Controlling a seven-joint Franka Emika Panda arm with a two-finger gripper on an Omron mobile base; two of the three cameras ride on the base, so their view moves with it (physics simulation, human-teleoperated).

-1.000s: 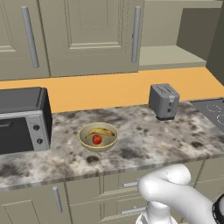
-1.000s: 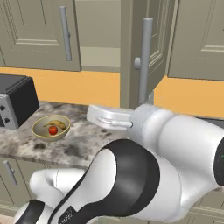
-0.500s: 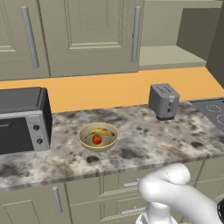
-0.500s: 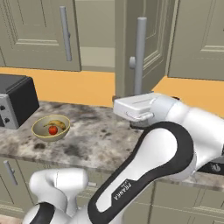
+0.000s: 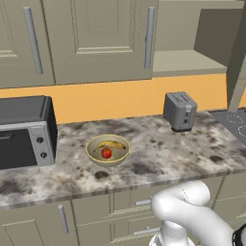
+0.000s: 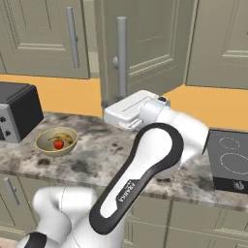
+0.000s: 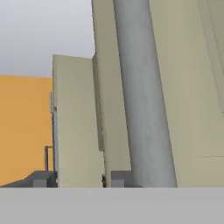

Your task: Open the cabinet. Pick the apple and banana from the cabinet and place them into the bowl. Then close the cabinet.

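On the counter (image 5: pixel 158 158) at left, the bowl (image 5: pixel 107 150) is holding the banana (image 5: pixel 111 144) and the apple (image 5: pixel 106 153). Further right, the gripper (image 6: pixel 112 116) is reaching the open cabinet (image 6: pixel 145 43) door's handle (image 7: pixel 144 109); I cannot tell whether it is pinching the bar.

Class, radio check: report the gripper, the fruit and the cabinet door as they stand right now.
Gripper at open cabinet door's bar handle; grip unconfirmed. Apple and banana in bowl. Door path looks clear.
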